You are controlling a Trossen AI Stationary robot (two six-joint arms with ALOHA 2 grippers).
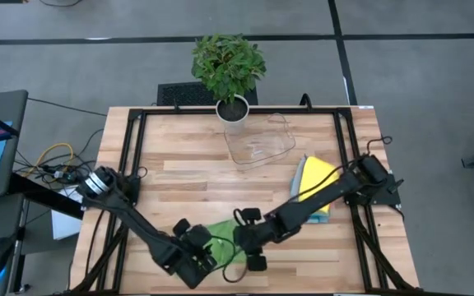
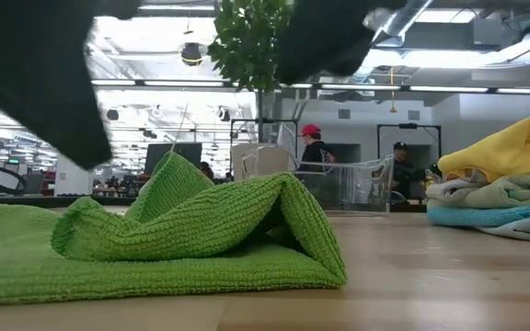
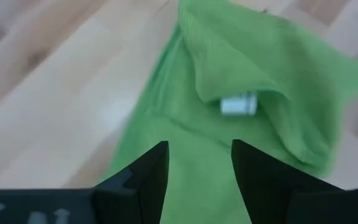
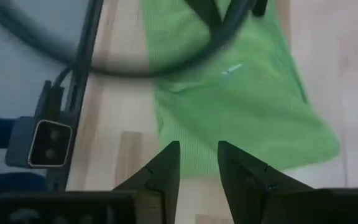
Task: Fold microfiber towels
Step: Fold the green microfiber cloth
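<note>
A green microfiber towel (image 1: 220, 238) lies on the wooden table near its front edge. One part of it is turned over into a loose hump (image 2: 219, 221), and a white label (image 3: 238, 104) shows at the fold. My left gripper (image 3: 199, 146) hovers open over the towel's left part. My right gripper (image 4: 197, 144) hovers open over its right end, with a narrower gap. In the high view the left gripper (image 1: 206, 253) and the right gripper (image 1: 247, 240) stand close together above the towel. Neither has cloth between its fingers.
A stack of folded towels (image 1: 315, 187), yellow on top, lies at the table's right (image 2: 513, 184). A clear plastic tray (image 1: 257, 144) and a potted plant (image 1: 230, 74) stand at the far middle. Bare wood lies left of the green towel. People stand in the room beyond.
</note>
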